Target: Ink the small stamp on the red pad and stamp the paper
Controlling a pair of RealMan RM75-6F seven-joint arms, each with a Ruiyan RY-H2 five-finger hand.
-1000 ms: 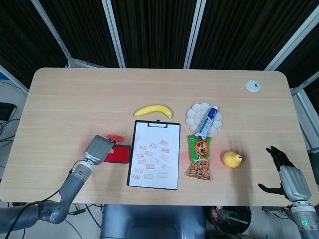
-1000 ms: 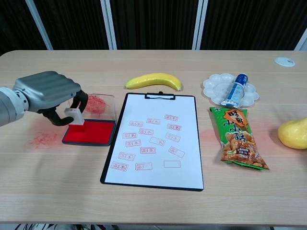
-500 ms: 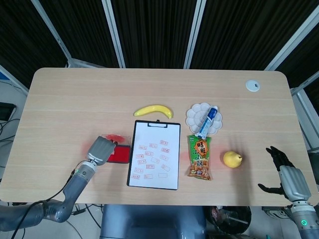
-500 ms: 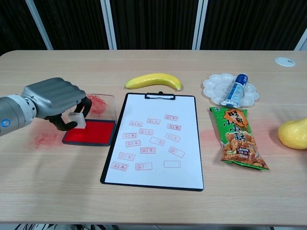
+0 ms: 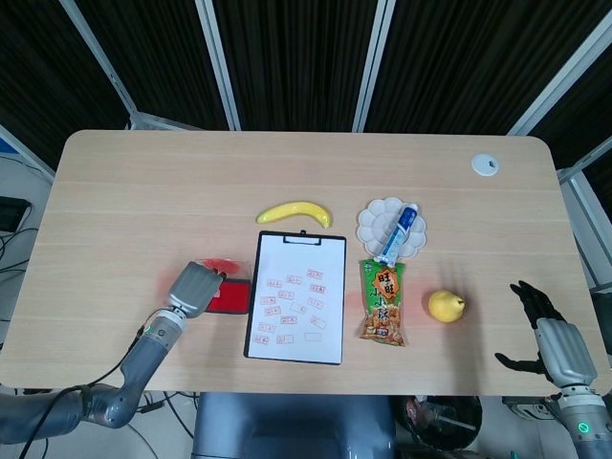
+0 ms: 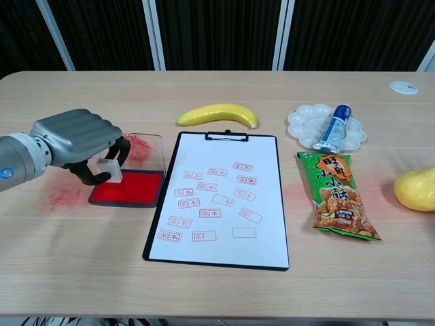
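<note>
Wooden worktop [image 6: 217,285] is shared by clipboard paper [image 6: 216,200] and red pad [image 6: 127,188]. Small stamp [image 6: 109,170] is clamped in the left hand [image 6: 75,139] fingers on the pad; right hand [image 5: 550,335] fingers are spread apart

Robot lab test cell: light wooden table [image 5: 191,172] with a cable port [image 5: 485,164], black curtains [image 5: 287,57] on metal posts behind.

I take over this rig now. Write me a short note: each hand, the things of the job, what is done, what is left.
Left hand holds the small stamp on the red pad, left of the clipboard.
Right hand is open, over the table's front right corner, holding nothing.
The paper on the clipboard already carries many red marks.
Done: stamp picked up and at the pad.
Left: lift it, carry it to the paper, press.
</note>
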